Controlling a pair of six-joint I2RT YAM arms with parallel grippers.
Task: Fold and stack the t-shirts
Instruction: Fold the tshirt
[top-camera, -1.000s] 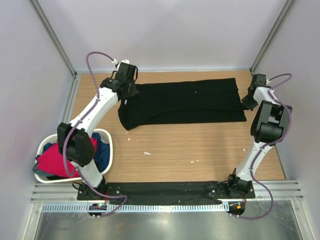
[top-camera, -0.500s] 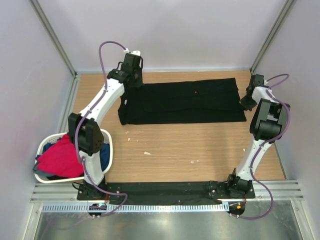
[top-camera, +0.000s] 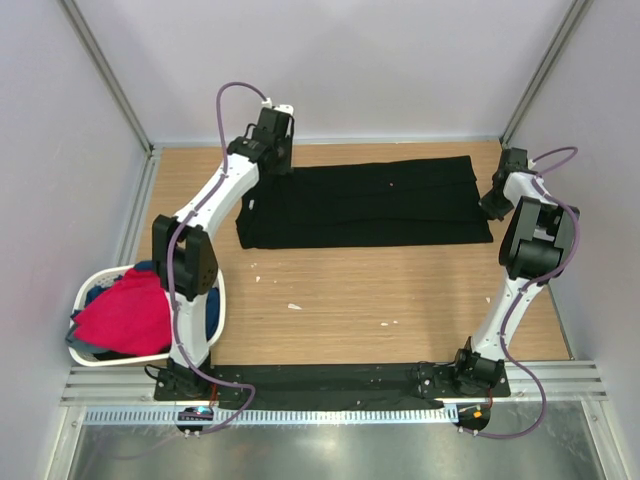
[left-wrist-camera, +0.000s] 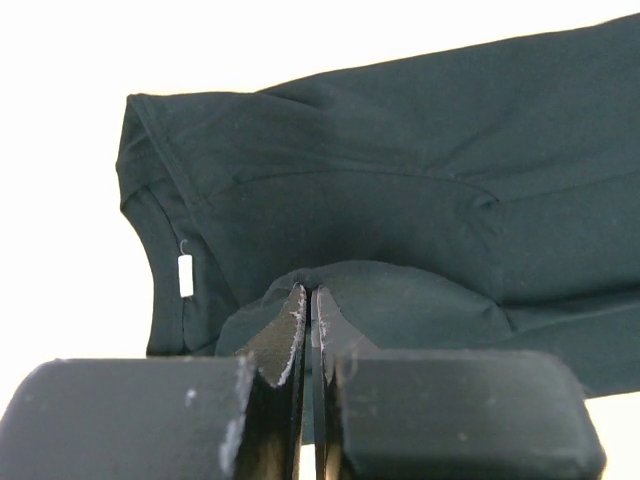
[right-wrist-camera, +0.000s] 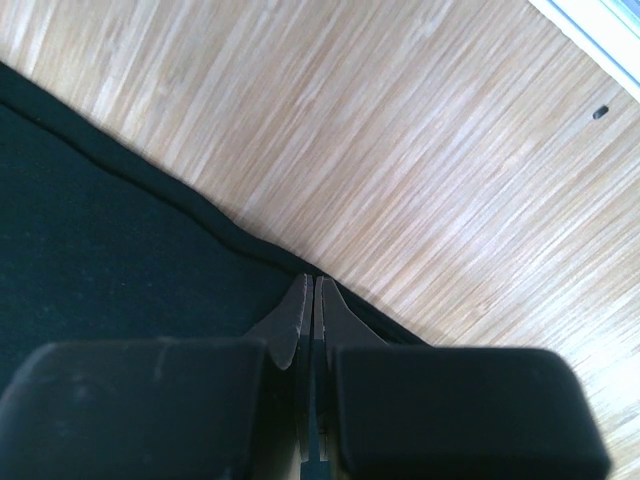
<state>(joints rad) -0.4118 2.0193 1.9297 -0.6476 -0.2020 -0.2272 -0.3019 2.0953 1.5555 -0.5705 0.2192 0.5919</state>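
Table: wood top, both my arms reach to its far side.

Black t-shirt: lies flat across the far half of the table as a long folded band, collar end to the left, hem end to the right.

Left arm: stretched far forward and slanting right from its base. The elbow is over the basket's edge and the wrist is up at the shirt's far-left corner, tilted down toward the cloth.

Right arm: rises along the right side, the elbow is bent back near the wall, and the forearm tucks down to the shirt's right end.

White basket: near left, beside my left base. A red t-shirt is heaped on top, and a blue t-shirt shows under it.

Left gripper: fingers pressed together and empty, well above the black t-shirt near the collar. The cloth lies below the tips, not touched by them.

Right gripper: fingers pressed together with the tips right on the hem edge at the shirt's right end, so it looks pinched there. Bare wood lies just beyond.

Neck label: small and white, inside the collar, left of my left fingertips in the wrist view and apart from them.
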